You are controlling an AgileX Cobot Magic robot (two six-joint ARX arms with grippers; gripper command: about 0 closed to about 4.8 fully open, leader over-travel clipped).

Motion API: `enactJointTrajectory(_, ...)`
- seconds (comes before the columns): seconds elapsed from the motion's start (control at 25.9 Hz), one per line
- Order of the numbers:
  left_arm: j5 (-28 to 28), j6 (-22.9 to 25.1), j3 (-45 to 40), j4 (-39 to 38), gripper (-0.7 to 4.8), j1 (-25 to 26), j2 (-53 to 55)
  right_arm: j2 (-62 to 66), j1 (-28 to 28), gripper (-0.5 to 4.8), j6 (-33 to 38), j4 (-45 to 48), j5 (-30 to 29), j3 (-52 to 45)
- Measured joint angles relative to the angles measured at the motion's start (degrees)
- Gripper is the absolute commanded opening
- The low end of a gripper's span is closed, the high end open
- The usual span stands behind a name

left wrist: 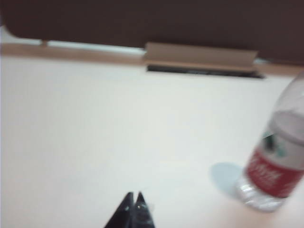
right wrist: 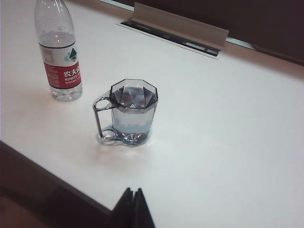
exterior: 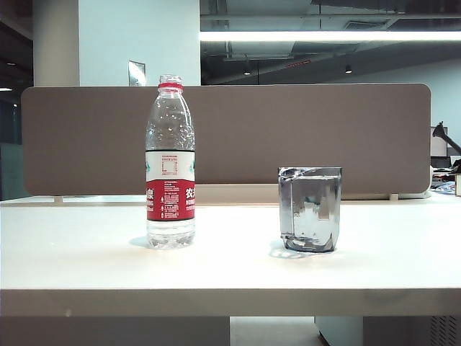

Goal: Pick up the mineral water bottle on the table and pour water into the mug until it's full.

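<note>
While both clenched, empty end effectors, left [left wrist: 134, 195] and right [right wrist: 133, 191], hung short of the counter [exterior: 86, 252], the bottle [left wrist: 275, 161] beside the left one needed a released, level approach toward the mug [right wrist: 133, 111].

On the table [exterior: 230, 267], a wide white desk top, you find the mineral water bottle [exterior: 170, 162] standing upright and uncapped. It is clear plastic with a red neck ring and a white-and-red label. You see water [exterior: 170, 235] in it up to just above the label. The mug [exterior: 310, 209] stands upright to the bottle's right, apart from it. It is smoky-grey, transparent and faceted; the right wrist view shows a handle [right wrist: 101, 118] on its side. You see water inside it, close to the rim.
</note>
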Motion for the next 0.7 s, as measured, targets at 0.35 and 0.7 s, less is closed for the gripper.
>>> enactJointTrajectory(0.35, 0.00, 3.17, -5.14, -2.89, -0.05, 9.14, -11.76, -0.02, 0.00, -0.05, 0.00, 0.00, 0.02, 0.00)
enactJointTrajectory(0.7, 3.69, 3.72, -10.29, -7.52, -0.05, 10.12, -18.47, 0.00, 0.00, -0.05, 0.00, 0.00, 0.02, 0.00)
